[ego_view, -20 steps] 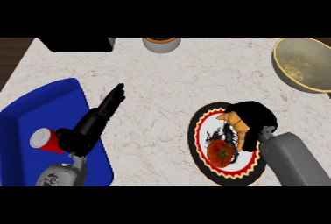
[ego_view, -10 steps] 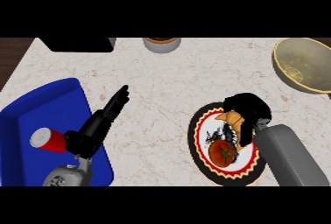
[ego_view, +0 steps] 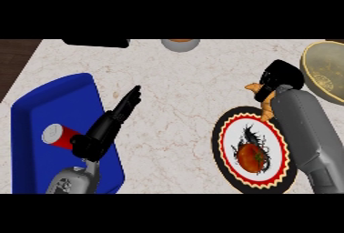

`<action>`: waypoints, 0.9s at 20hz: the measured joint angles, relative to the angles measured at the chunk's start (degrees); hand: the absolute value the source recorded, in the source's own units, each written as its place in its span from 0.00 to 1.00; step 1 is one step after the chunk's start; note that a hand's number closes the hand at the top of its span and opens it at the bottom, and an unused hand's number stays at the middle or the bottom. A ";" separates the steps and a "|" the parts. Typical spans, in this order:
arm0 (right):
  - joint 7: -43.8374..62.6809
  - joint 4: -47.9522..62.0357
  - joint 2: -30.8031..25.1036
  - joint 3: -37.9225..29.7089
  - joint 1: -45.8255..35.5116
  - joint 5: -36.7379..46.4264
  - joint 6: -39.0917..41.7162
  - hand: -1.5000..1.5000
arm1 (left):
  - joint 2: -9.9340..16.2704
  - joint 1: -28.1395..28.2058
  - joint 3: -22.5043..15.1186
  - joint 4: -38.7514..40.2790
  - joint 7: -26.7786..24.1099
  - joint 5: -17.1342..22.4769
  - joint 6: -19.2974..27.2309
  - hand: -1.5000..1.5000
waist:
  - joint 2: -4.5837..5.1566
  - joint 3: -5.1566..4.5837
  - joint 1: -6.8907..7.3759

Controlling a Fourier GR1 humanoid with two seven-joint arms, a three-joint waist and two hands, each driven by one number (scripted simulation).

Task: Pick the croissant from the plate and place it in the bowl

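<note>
Left of the plate (ego_view: 228, 136), a can (ego_view: 57, 135) lies on a blue tray (ego_view: 47, 100); the left hand (ego_view: 111, 120) rests over its edge, fingers straight. A tomato (ego_view: 254, 157) sits on the plate. Just beyond the plate's far rim, the right hand (ego_view: 280, 77) is curled round the croissant (ego_view: 263, 98). The bowl (ego_view: 329, 68) lies further right; with the pastry partly sticking out, it might slip free or clip the rim.

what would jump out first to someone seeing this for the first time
The right hand grips the croissant lifted just beyond the plate, near the bowl at the far right. A tomato sits on the plate, and a red can lies in the blue tray at left.
</note>
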 measured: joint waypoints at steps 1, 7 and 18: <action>2.69 1.43 -0.50 -0.53 -1.70 1.20 -1.47 1.00 | -0.26 -0.04 -0.27 0.14 0.01 -0.10 0.04 0.50 | 0.05 0.00 0.21; 12.58 7.22 -3.12 -1.13 -10.44 8.54 -13.24 1.00 | -0.28 -0.27 -0.36 0.53 -0.18 -0.12 -0.32 0.50 | 0.05 0.02 0.64; 15.40 15.34 -6.54 -5.53 -20.19 13.21 -35.36 1.00 | 0.15 0.25 0.73 -0.10 0.25 0.24 -0.38 0.50 | -0.35 0.03 -0.53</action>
